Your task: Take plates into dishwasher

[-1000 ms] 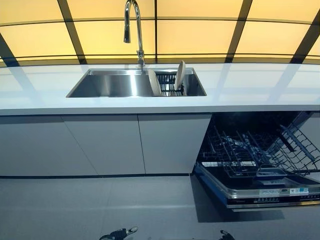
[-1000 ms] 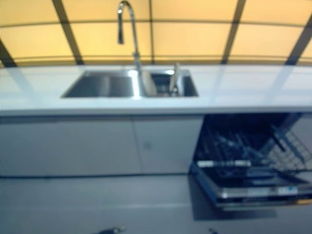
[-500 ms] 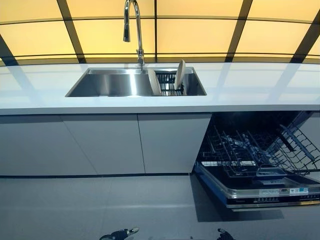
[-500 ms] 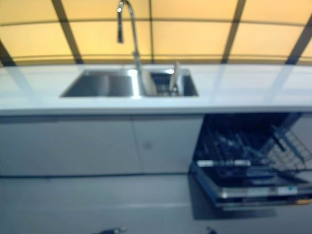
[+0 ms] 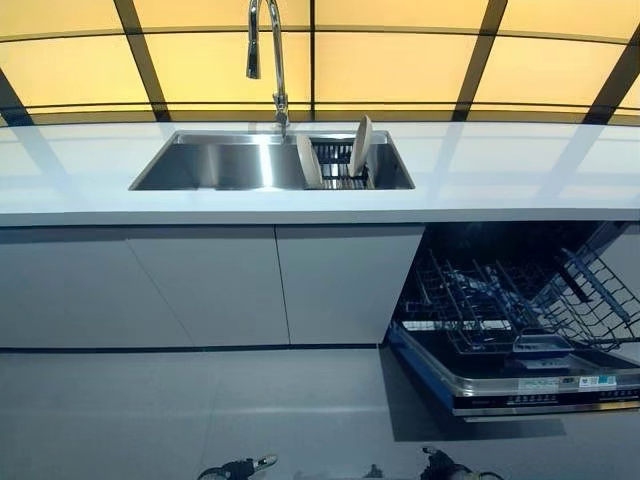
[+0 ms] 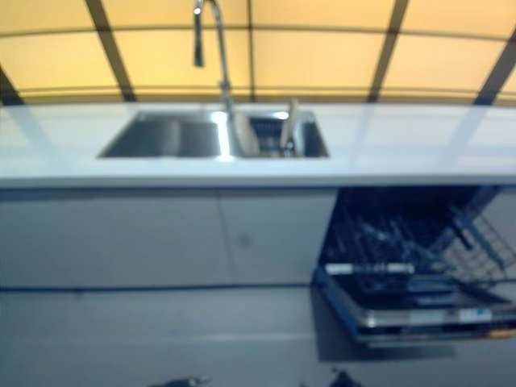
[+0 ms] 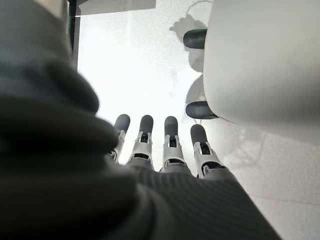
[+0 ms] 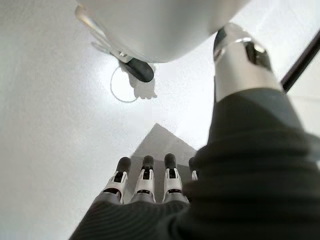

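Two pale plates stand on edge in a dark rack in the right half of the steel sink: one plate leans left, the other plate stands further right. The dishwasher under the counter at the right is open, its door down and its wire rack pulled out and holding no plates. Both hands hang low, far from the sink. My left hand and my right hand point at the floor with straight fingers and hold nothing. They just show at the bottom edge of the eye views.
A tall curved faucet rises behind the sink. The white counter runs the full width, with grey cabinet doors below. The lowered dishwasher door juts out over the grey floor at the right.
My right hand has moved a little further into the bottom edge of the eye views. The camera has tipped slightly. Plates and dishwasher have not moved.
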Available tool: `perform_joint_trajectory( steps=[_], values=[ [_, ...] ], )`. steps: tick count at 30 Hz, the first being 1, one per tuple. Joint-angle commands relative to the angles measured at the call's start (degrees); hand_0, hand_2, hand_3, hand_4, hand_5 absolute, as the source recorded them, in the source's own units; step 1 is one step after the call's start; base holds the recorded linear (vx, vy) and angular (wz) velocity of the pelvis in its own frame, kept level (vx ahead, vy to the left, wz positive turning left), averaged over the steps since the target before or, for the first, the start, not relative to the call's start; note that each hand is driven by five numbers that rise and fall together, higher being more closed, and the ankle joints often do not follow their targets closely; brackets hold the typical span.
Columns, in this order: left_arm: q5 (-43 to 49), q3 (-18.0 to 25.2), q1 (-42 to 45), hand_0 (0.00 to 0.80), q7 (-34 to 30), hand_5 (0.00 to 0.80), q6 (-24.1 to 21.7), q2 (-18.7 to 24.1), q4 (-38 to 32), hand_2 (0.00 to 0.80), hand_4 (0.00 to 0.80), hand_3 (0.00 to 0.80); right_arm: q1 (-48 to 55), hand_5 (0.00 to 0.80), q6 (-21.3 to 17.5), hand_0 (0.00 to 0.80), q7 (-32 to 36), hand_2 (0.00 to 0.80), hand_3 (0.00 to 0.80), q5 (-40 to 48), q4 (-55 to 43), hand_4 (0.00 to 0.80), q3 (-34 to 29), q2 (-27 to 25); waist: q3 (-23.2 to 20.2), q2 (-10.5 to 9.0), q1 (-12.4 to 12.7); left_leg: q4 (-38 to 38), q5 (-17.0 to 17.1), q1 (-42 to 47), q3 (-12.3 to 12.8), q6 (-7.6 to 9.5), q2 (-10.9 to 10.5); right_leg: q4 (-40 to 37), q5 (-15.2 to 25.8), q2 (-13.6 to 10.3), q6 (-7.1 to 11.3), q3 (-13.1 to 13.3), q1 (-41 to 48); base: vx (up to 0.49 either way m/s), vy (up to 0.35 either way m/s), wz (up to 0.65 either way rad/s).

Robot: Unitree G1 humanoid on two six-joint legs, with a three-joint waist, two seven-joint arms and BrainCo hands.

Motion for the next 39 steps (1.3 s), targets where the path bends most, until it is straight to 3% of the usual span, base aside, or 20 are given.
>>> perform_joint_trajectory(
  steps=[1,5,6,8,10,11,12,14,15,16,17,18,20,23,26,31,34,36,37,39],
  values=[
    [3.39,-1.81,-2.55,0.0,2.55,0.0,1.75,-0.81,3.47,0.0,0.0,0.0,-3.3,0.0,0.91,0.0,1.11,0.0,0.0,-5.53,0.56,0.0,5.22,0.5,3.3,-2.59,0.93,1.37,-0.58,-1.07,-3.96,4.85,-4.78,5.92,-2.96,0.55,1.37,-1.83,0.3,0.045,-0.123,0.02],
    [2.36,-0.91,-3.17,0.0,5.13,0.0,-0.02,0.03,2.66,0.0,0.0,0.0,-5.93,0.0,0.77,0.0,2.18,0.0,0.0,-0.6,-1.35,0.0,6.15,-0.51,6.11,-4.91,1.94,15.63,-4.69,-5.78,-3.04,4.35,-3.69,9.17,-4.24,-0.23,-0.73,-2.11,-0.91,0.013,-0.157,0.05],
    [1.46,-0.23,-3.08,0.0,5.33,0.0,-2.15,0.18,2.21,0.0,0.0,0.0,-6.13,0.0,0.15,0.0,1.72,0.0,0.0,0.15,-2.29,0.0,6.39,-1.13,7.8,-5.79,2.67,25.03,-2.41,-10.46,-1.79,3.55,-3.69,9.48,-4.0,-0.72,-1.71,-2.43,-0.59,0.034,-0.167,-0.03],
    [-1.8,1.6,-2.58,0.0,5.1,0.0,-4.94,0.0,1.16,0.0,0.0,0.0,-5.9,0.0,-0.01,0.0,1.03,0.0,0.0,-1.63,-3.15,0.0,6.53,-1.88,10.11,-5.31,3.93,34.82,3.97,-19.97,-1.73,2.23,-3.52,10.08,-4.1,0.13,-3.15,-1.54,0.17,0.066,-0.091,-0.27],
    [-2.89,1.96,-1.97,0.0,4.65,0.0,-7.45,-0.29,0.43,0.0,0.0,0.0,-5.27,0.0,1.53,0.0,0.93,0.0,0.0,-1.82,-2.36,0.0,6.79,-2.53,11.67,-2.53,5.31,26.54,10.18,-23.15,-0.28,-0.24,-1.99,9.51,-4.78,1.86,-2.71,-1.38,2.31,0.198,0.062,-0.22],
    [-3.18,1.84,-1.85,0.0,4.64,0.0,-8.01,-0.41,0.45,0.0,0.0,0.0,-5.22,0.0,1.12,0.0,0.66,0.0,0.0,-1.96,-1.51,0.0,6.56,-2.57,11.81,-1.65,5.64,22.65,11.35,-23.34,0.21,-0.63,-1.49,9.24,-5.05,2.36,-2.55,-1.35,2.94,0.408,0.162,-0.06],
    [-3.67,1.1,-1.65,0.0,4.83,0.0,-8.78,-0.79,0.47,0.0,0.0,0.0,-5.03,0.0,0.27,0.0,-0.74,0.0,0.0,-2.11,1.02,0.0,5.89,-2.61,12.14,0.73,7.03,12.46,15.64,-24.46,-0.06,-1.97,-0.95,8.32,-5.86,3.66,-2.16,-0.57,5.49,0.48,0.159,-0.13],
    [-4.29,0.61,-0.83,0.0,5.08,0.0,-8.17,-1.57,1.25,0.0,0.0,0.0,-4.93,0.0,1.36,0.0,-1.45,0.0,0.0,-0.77,2.25,0.0,4.93,-2.47,12.27,1.27,8.49,4.03,17.87,-24.8,-3.67,-2.57,-2.46,8.16,-7.12,3.71,-1.88,1.59,8.38,0.444,0.158,-0.08],
    [-5.82,0.93,-0.6,0.0,5.14,0.0,-7.79,-1.99,1.65,0.0,0.0,0.0,-4.76,0.0,1.8,0.0,-1.69,0.0,0.0,-0.27,2.53,0.0,4.42,-2.34,12.12,1.37,8.44,4.28,17.85,-24.69,-3.66,-2.4,-2.57,8.49,-7.79,3.56,-1.86,2.01,8.76,0.306,0.195,-0.15],
    [-6.68,2.86,-0.16,0.0,5.9,0.0,-7.88,-2.66,1.69,0.0,0.0,0.0,-4.49,0.0,1.74,0.0,-2.68,0.0,0.0,0.0,3.78,0.0,3.1,-1.87,11.35,1.29,8.19,4.19,15.07,-23.89,-2.64,-1.62,-2.48,8.98,-8.5,2.66,-1.32,2.49,9.04,0.28,0.213,-0.27],
    [-5.82,3.12,-0.33,0.0,5.81,0.0,-7.98,-2.68,1.82,0.0,0.0,0.0,-4.3,0.0,1.23,0.0,-2.93,0.0,0.0,-0.13,4.56,0.0,2.06,-1.68,10.66,1.48,7.65,4.53,14.41,-23.03,0.16,-1.6,-1.38,9.23,-9.16,1.75,-0.88,1.69,9.8,0.328,0.232,-0.33],
    [-5.19,3.3,-0.58,0.0,5.17,0.0,-7.79,-2.43,2.28,0.0,0.0,0.0,-4.17,0.0,0.23,0.0,-3.47,0.0,0.0,0.7,5.43,0.0,1.1,-1.55,9.87,1.54,7.51,4.73,13.81,-22.08,0.87,-1.34,-0.59,9.8,-9.97,0.61,-0.4,0.72,10.33,0.237,0.148,-0.3],
    [-3.85,3.45,-0.16,0.0,5.08,0.0,-7.61,-2.36,2.88,0.0,0.0,0.0,-3.72,0.0,0.47,0.0,-3.95,0.0,0.0,1.71,5.54,0.0,-0.24,-1.2,8.91,1.59,7.41,6.04,11.98,-20.94,0.12,-0.84,-0.55,11.17,-11.27,-0.86,0.32,-0.23,11.35,0.292,0.126,-0.47],
    [-0.95,3.1,0.2,0.0,5.39,0.0,-5.98,-0.72,3.01,0.0,0.0,0.0,-2.09,0.0,0.09,0.0,-3.89,0.0,0.0,0.95,5.27,0.0,-2.11,-0.21,6.19,1.03,6.39,6.14,9.63,-17.28,1.39,0.26,-0.73,11.48,-12.03,-2.63,1.89,-2.05,12.94,0.337,0.117,-0.51],
    [0.1,2.54,-0.53,0.0,4.52,0.0,-4.74,-0.09,3.25,0.0,0.0,0.0,-2.02,0.0,0.81,0.0,-2.81,0.0,0.0,0.1,5.99,0.0,-1.93,0.04,4.17,0.92,5.98,4.58,9.1,-15.32,0.58,1.03,-1.12,10.99,-11.86,-3.56,2.28,-2.71,13.02,0.204,0.073,-0.04],
    [1.21,1.49,-1.42,0.0,4.12,0.0,-3.66,-0.92,4.12,0.0,0.0,0.0,-2.65,0.0,1.53,0.0,-2.64,0.0,0.0,0.48,7.21,0.0,-1.87,0.49,2.32,0.07,6.54,8.67,6.61,-16.94,-0.55,1.83,-1.89,10.12,-11.39,-4.79,2.48,-2.77,13.35,0.158,0.061,0.11],
    [0.87,2.31,-1.4,0.0,4.72,0.0,-4.12,-1.75,4.64,0.0,0.0,0.0,-3.12,0.0,2.73,0.0,-2.34,0.0,0.0,0.59,7.46,0.0,-2.91,0.46,1.82,-0.69,6.73,11.93,4.33,-17.71,-0.32,3.02,-2.83,10.74,-10.35,-6.05,3.05,-2.69,13.51,0.163,0.112,0.04],
    [3.99,1.57,-1.67,0.0,4.79,0.0,-3.72,-1.1,4.35,0.0,0.0,0.0,-3.45,0.0,2.34,0.0,-2.26,0.0,0.0,0.98,7.73,0.0,-3.23,0.32,1.22,-1.54,6.58,11.67,3.17,-17.07,-0.17,4.71,-4.54,14.6,-6.03,-7.36,4.45,-2.53,12.33,0.195,0.162,0.1],
    [4.58,1.08,-1.86,0.0,4.14,0.0,-2.94,-0.63,4.31,0.0,0.0,0.0,-3.7,0.0,1.6,0.0,-2.52,0.0,0.0,1.09,7.88,0.0,-3.42,0.19,1.17,-1.38,6.28,11.31,2.62,-16.44,-0.13,5.52,-5.08,20.92,-2.52,-8.25,5.17,-2.54,9.77,0.212,0.18,0.06],
    [7.06,0.19,-2.31,0.0,2.59,0.0,-1.63,0.44,4.37,0.0,0.0,0.0,-3.72,0.0,1.1,0.0,-3.11,0.0,0.0,1.96,7.38,0.0,-3.63,-0.39,2.03,-0.3,4.63,10.45,2.11,-13.93,-0.89,6.28,-5.11,30.37,-0.25,-6.62,5.0,-1.33,3.35,0.248,0.146,0.02]
  ],
)
